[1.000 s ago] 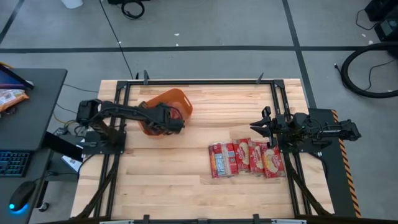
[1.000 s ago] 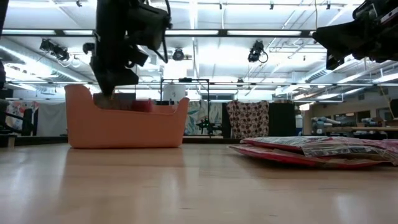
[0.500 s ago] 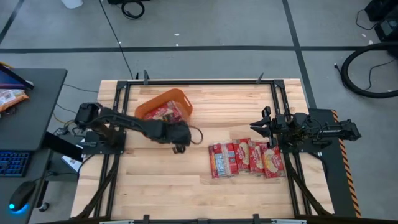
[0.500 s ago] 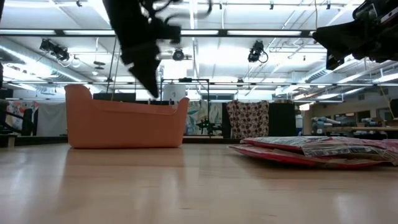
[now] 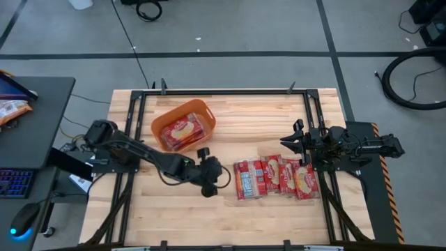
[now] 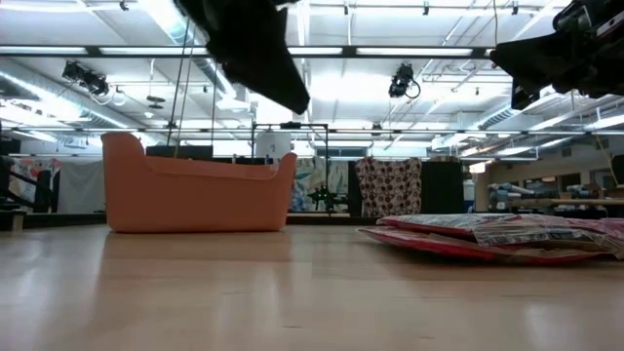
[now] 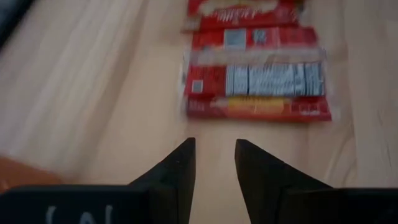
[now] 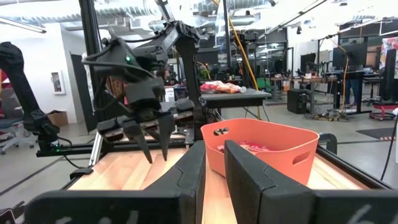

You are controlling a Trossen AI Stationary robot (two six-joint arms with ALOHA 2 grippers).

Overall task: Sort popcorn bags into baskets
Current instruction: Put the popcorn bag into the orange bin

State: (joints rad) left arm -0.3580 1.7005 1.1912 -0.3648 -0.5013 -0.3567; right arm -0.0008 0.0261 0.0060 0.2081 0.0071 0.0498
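Bags (image 5: pixel 277 177) lie in a row at four o'clock on the table (image 5: pixel 279 111), with more in the orange basket (image 5: pixel 183 124) at ten o'clock. The left gripper (image 5: pixel 211 183) hangs between them, fingers (image 7: pixel 177 168) slightly apart and empty. The right gripper (image 5: pixel 291 141) waits at three o'clock, narrowly parted, holding nothing.

Grey taped floor (image 5: pixel 244 28), ceiling strip lights (image 6: pixel 409 51)
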